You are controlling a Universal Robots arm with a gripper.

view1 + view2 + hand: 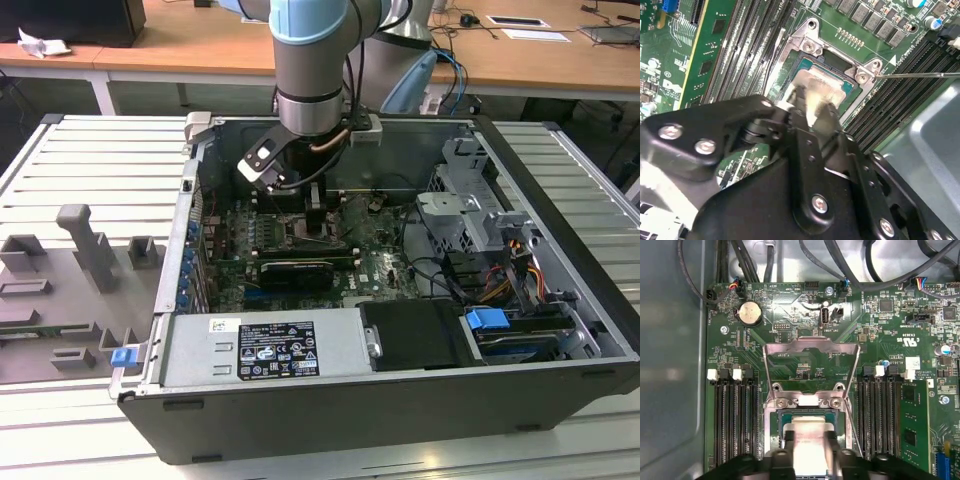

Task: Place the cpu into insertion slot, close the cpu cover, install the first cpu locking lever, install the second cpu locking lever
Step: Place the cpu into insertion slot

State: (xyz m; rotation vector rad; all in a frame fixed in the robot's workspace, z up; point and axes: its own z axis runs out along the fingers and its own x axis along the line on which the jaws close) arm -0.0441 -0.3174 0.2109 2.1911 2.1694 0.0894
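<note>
My gripper [318,212] reaches down into the open computer case over the green board. In both wrist views its two black fingers [788,452] sit on opposite edges of the cpu [807,432], a pale silvery square chip, and the gripper [810,456] is closing on it. The cpu [822,90] lies level within the silver rim of the insertion slot [807,46]; I cannot tell whether it is fully seated. The cpu cover [810,344] is swung open and lies back away from the slot [774,437]. A thin wire locking lever [920,75] sticks out sideways, unlatched.
Long black memory slots [735,415] flank the socket on both sides. A long black expansion card [297,270] lies just in front of it. Drive cage [462,215], cables [500,275] and the power supply [265,350] crowd the case; grey walls enclose it.
</note>
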